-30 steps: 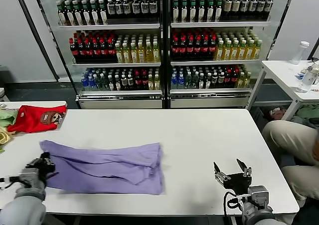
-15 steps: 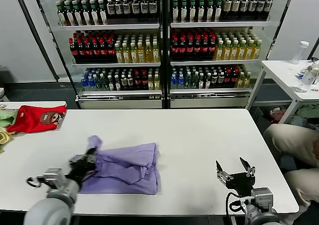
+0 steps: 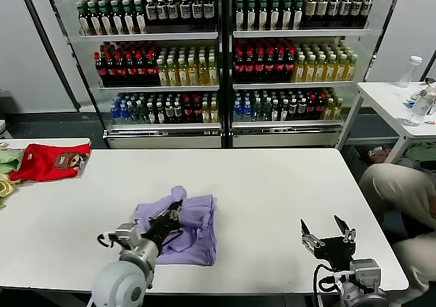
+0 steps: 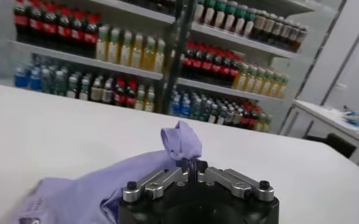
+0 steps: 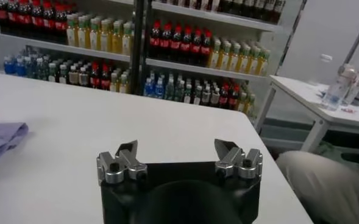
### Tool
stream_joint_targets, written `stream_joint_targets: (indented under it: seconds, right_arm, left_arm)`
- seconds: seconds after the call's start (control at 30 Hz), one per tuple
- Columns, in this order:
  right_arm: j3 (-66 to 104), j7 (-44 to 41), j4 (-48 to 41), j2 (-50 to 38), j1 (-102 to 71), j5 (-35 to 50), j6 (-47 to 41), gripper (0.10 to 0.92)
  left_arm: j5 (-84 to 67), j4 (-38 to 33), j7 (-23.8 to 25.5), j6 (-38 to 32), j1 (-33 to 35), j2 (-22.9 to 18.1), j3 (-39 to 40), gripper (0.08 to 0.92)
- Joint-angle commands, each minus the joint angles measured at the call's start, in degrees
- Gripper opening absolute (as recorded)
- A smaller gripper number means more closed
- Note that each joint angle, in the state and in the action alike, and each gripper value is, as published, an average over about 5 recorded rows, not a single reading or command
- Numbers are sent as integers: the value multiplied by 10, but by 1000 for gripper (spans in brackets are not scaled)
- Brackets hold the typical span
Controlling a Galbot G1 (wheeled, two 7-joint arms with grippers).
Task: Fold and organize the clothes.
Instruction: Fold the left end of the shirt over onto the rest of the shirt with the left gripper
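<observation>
The lavender T-shirt point(image 3: 194, 227) lies bunched and partly folded on the white table point(image 3: 272, 184), left of centre near the front. My left gripper point(image 3: 172, 214) is shut on a pinched edge of the shirt point(image 4: 182, 141) and holds that edge lifted over the rest of the cloth. In the left wrist view the fingers meet at the cloth point(image 4: 192, 163). My right gripper point(image 3: 328, 231) is open and empty near the front right edge of the table, well clear of the shirt; it also shows in the right wrist view point(image 5: 178, 152), where a corner of the shirt point(image 5: 1, 135) is visible.
A red garment with a brown patch point(image 3: 51, 161) and pale green and yellow cloths point(image 3: 8, 164) lie at the far left. Drink shelves point(image 3: 225, 55) stand behind the table. A person's legs point(image 3: 402, 191) and a side table point(image 3: 402, 103) are at the right.
My left gripper has carried the shirt's left edge rightward across the cloth, so the spread shirt is now a narrower bunched fold. The right gripper has barely moved.
</observation>
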Motion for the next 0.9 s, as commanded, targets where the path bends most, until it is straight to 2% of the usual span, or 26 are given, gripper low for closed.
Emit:
stream_joint_targets:
  seconds: [0.03,0.27,0.4,0.5,0.57,0.7,0.83,0.9]
  right_arm:
    - [2,1,0,0,-2,-1,0,823]
    - [-1,1,-7,-5,5,3,0,823]
    - [-6,1,-9,-6,8,3,0,823]
    - [-5,1,-7,-10,9,4,0,823]
    - [-2,1,-6,-15,11,6,0,823]
    - [-4,0,-10,-20,21,10,0,823]
    - [-20,-1,-18,-18,33,9,0,823]
    - [-27,-1,-21,-18,37,9,0,823]
  left_arm:
    - [1,39,-3,5,-51,-25,44,113]
    - [23,90,-5,-17,-78,-40,59,133]
    - [59,100,6,-53,-87,-67,79,229]
    - [84,64,13,-67,-77,-79,95,316]
    - [96,22,23,-74,-60,-67,86,376]
    - [104,-41,43,-84,-4,-1,0,489]
    - [105,-30,44,-65,78,58,-119,610]
    - [108,-7,37,-53,113,69,-150,662]
